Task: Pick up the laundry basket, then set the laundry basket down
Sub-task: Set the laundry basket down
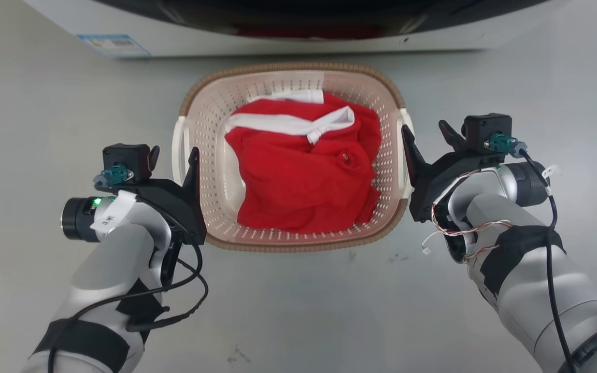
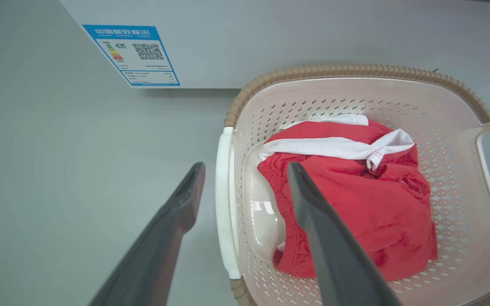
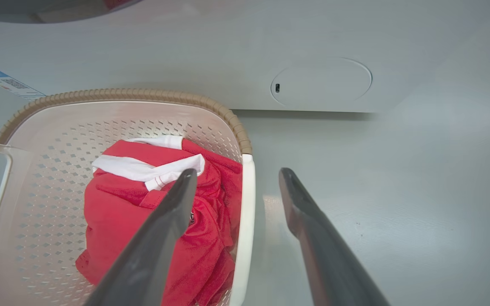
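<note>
The laundry basket (image 1: 298,67) sits on the grey floor (image 1: 44,103) at the centre of the head view, holding a crumpled red garment (image 1: 303,181) with white trim. The washing machine (image 1: 278,41) stands close at its 12 o'clock. At the basket's 9 o'clock the left gripper (image 1: 174,153) has its fingers spread to either side of the white left handle (image 2: 223,204), one inside the wall and one outside. At 3 o'clock the right gripper (image 1: 424,129) mirrors it across the right handle (image 3: 245,212). Neither is clamped yet. The matched straddle probably sets up a level two-sided lift, so the load stays put.
</note>
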